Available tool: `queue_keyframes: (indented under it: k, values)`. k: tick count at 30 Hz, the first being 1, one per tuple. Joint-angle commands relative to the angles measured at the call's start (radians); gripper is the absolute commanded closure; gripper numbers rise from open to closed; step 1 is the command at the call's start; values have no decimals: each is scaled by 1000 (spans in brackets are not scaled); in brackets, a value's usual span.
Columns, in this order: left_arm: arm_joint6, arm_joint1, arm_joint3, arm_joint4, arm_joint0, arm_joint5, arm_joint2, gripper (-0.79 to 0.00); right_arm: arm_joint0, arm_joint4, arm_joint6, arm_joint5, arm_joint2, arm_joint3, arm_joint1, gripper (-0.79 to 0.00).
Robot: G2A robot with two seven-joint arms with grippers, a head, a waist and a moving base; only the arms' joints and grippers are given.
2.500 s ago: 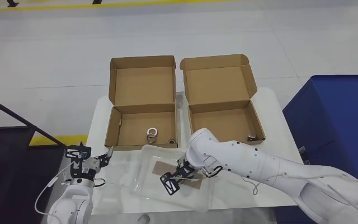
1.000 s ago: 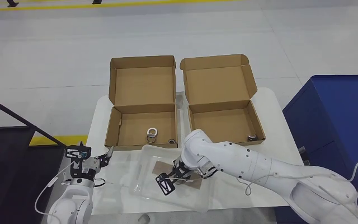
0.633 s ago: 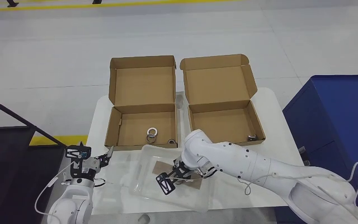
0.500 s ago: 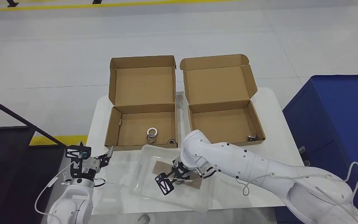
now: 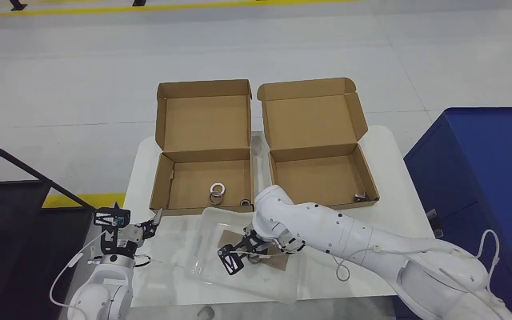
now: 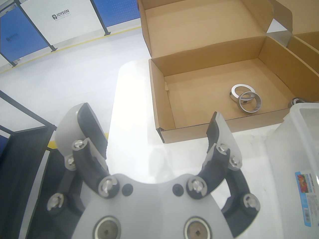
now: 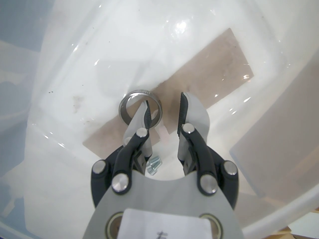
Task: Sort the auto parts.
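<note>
Steel ring (image 7: 136, 93) lying flat on the floor of a clear plastic bin (image 7: 286, 26), above a brown cardboard patch (image 7: 211, 70) seen through the bin bottom. The right gripper (image 7: 165, 103) stands low inside the bin with its jaws partly open. One finger (image 7: 147, 115) dips into the ring's opening and the other finger (image 7: 185, 110) is outside the ring, so one side of the ring wall lies between them. The jaws are not closed on the wall, and whether the inner finger touches the ring cannot be told. Two small bolts (image 7: 153, 165) lie on the bin floor close under the gripper's base.

In the top view the right gripper (image 5: 230, 260) is over the bin (image 5: 200, 248), which sits on the white worktop (image 5: 384, 152) in front of two open cardboard boxes. The left box (image 5: 166, 182) holds two metal rings (image 6: 245, 98) touching one another; the right box (image 5: 320, 180) holds a small part (image 5: 364, 196) in one corner.

The left gripper (image 6: 149, 115) is wide open and holds nothing; it hangs at the worktop's left edge, well apart from the bin's ring.
</note>
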Motion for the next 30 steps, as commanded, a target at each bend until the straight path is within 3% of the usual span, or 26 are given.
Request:
queue_keyframes:
  k: [1,17,25,30]
  values:
    - [0,0,0,0,0,0,0,-785,0,0,0,0,0,-1,1,0]
    - [0,0,0,0,0,0,0,-785,-1,-8,0,0,0,-24,-12,0]
    - [0,0,0,0,0,0,0,-785,-2,-3,0,0,0,-48,-1,0]
    - [0,0,0,0,0,0,0,-785,69,92,0,0,0,-92,33,0]
